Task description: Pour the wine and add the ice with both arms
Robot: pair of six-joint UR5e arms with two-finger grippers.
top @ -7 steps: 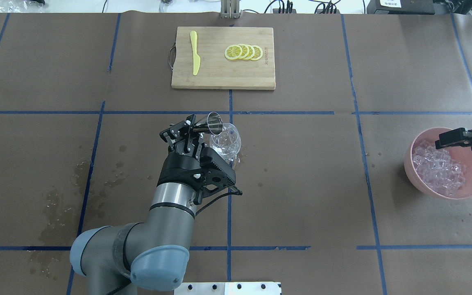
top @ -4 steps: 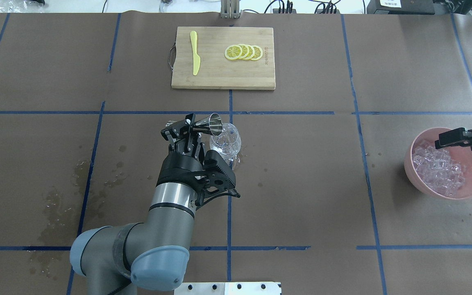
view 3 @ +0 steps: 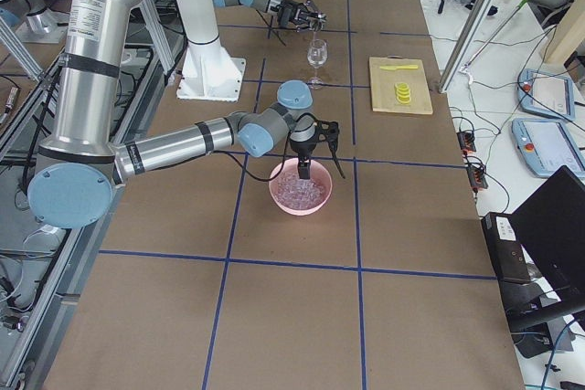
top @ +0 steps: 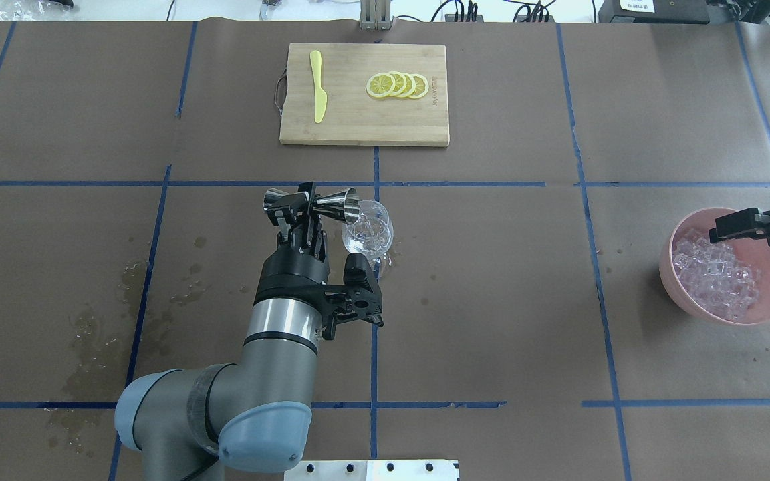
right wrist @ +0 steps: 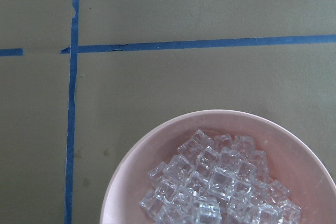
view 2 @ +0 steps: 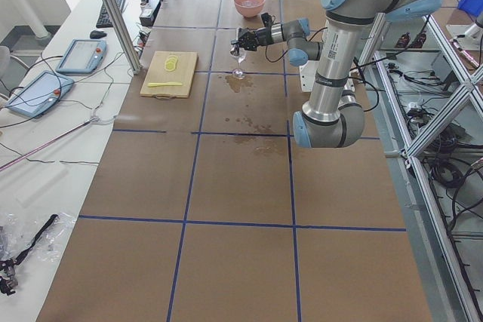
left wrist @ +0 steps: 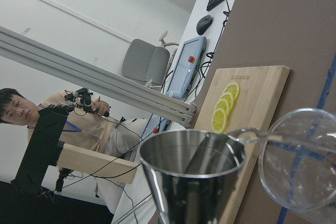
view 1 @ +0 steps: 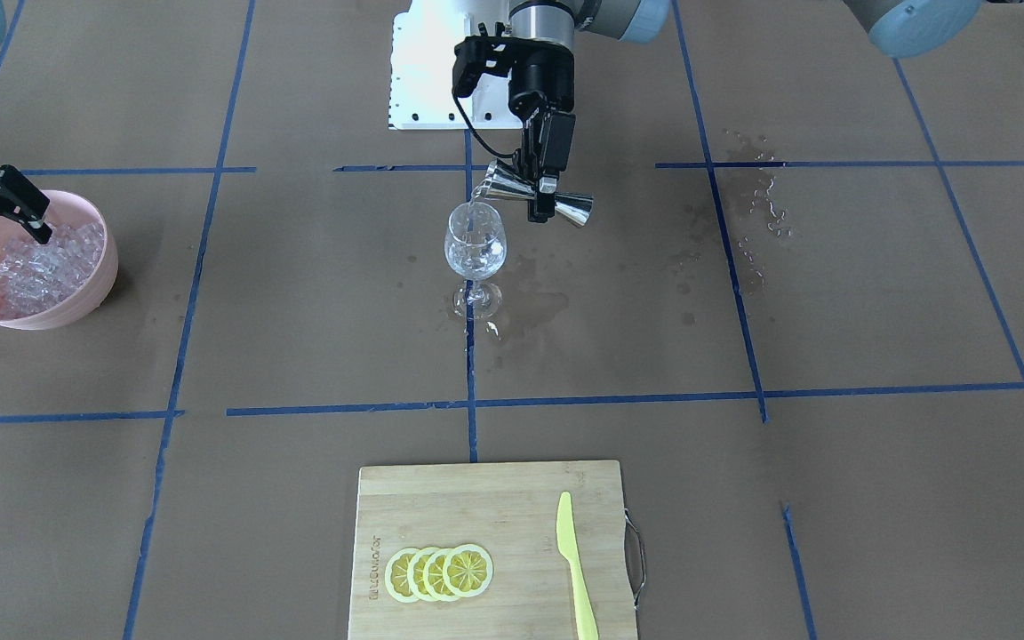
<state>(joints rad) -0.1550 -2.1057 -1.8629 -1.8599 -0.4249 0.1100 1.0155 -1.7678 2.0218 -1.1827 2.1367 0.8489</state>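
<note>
My left gripper (top: 303,202) is shut on the waist of a steel jigger (top: 335,201), tipped sideways with its mouth over a clear wine glass (top: 369,230) near the table's middle. In the front view the jigger (view 1: 534,197) sends a thin stream of clear wine (view 1: 473,207) into the glass (view 1: 475,247). The left wrist view shows the jigger (left wrist: 189,182) and the stream (left wrist: 254,135) running to the glass rim. My right gripper (top: 732,227) hangs open and empty over a pink bowl (top: 664,270) of ice (top: 716,280). The ice also shows in the right wrist view (right wrist: 220,182).
A wooden cutting board (top: 358,123) at the far middle carries lemon slices (top: 398,85) and a yellow knife (top: 319,87). Wet stains (top: 101,321) mark the brown paper at the left and under the glass. The white base block (view 1: 428,71) stands at the robot's edge.
My left wrist has rolled further, tipping the jigger more toward level over the glass, so its rear cone now shows at the left. The right arm has not moved.
</note>
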